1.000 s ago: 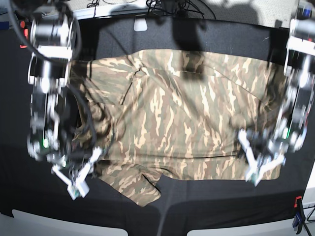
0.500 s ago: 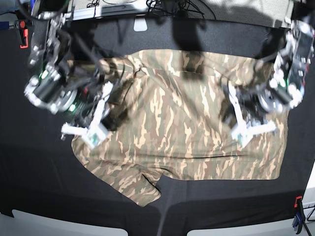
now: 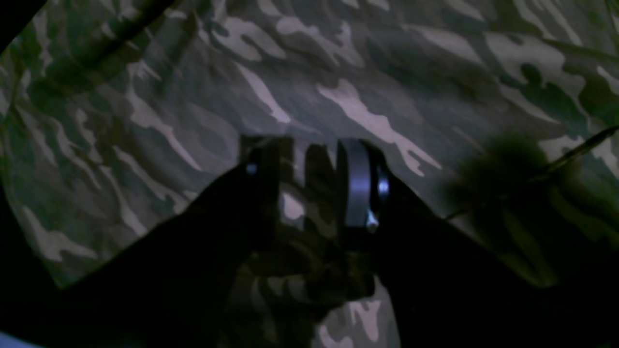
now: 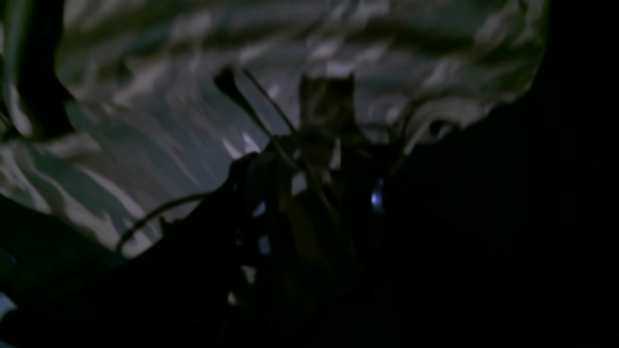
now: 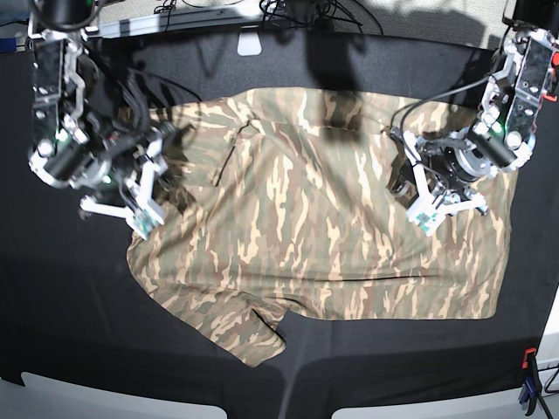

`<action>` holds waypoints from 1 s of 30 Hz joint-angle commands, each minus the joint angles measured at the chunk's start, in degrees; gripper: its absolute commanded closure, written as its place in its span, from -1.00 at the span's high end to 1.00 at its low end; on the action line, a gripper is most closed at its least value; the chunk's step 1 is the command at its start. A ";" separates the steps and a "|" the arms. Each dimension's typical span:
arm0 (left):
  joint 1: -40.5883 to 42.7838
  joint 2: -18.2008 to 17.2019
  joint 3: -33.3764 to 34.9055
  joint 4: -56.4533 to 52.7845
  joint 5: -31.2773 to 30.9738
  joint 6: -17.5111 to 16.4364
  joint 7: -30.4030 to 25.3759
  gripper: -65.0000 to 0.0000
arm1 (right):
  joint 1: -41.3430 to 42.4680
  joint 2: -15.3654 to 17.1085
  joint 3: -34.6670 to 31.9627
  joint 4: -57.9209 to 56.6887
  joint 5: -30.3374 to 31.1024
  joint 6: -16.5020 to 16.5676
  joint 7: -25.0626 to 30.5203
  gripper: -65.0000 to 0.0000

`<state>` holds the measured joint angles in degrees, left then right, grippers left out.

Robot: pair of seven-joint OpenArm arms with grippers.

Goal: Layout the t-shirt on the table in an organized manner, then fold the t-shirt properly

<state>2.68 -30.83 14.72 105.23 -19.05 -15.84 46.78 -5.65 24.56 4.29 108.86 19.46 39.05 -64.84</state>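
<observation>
Base view: the t-shirt (image 5: pixel 323 218) lies spread on the table (image 5: pixel 79 332) beneath both grippers. Left gripper (image 5: pixel 445 208) stands parted, holding nothing; right gripper (image 5: pixel 118 214) likewise released.

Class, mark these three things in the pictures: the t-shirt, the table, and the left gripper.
t-shirt (image 5: pixel 323 218): base view, middle of the camouflage body.
table (image 5: pixel 79 305): base view, bare black cloth beside the shirt.
left gripper (image 5: pixel 450 209): base view, between its white fingertips, over the shirt.
</observation>
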 commanded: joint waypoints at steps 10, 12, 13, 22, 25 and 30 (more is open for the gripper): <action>-0.76 -0.61 -0.42 1.05 -0.15 0.17 -1.84 -0.44 | -1.99 2.38 11.50 0.61 -2.51 -11.13 7.56 -0.30; -0.76 -0.61 -0.42 1.05 -0.13 0.17 -1.84 -0.44 | -1.99 2.38 12.63 -0.83 -2.49 -14.27 8.87 -0.30; -0.76 -0.61 -0.42 1.05 -0.13 0.17 -1.84 -0.44 | -1.99 2.38 12.61 -2.16 -2.47 -15.21 8.96 -0.30; -0.76 -0.61 -0.42 1.05 -0.15 0.17 -1.84 -0.44 | 2.47 -3.39 12.52 -21.55 -0.61 -17.66 17.97 -0.30; -0.76 -0.61 -0.42 1.05 -0.15 0.17 -1.84 -0.44 | 5.88 -5.95 12.52 -24.41 -1.51 -17.64 18.53 -0.30; -0.76 -0.61 -0.42 1.05 -0.15 0.17 -1.84 -0.44 | 10.56 -8.48 12.52 -24.72 -3.19 -17.64 18.12 -0.30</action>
<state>2.68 -30.81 14.72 105.23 -19.09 -15.66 46.35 3.81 15.35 16.56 83.24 16.05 21.39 -47.77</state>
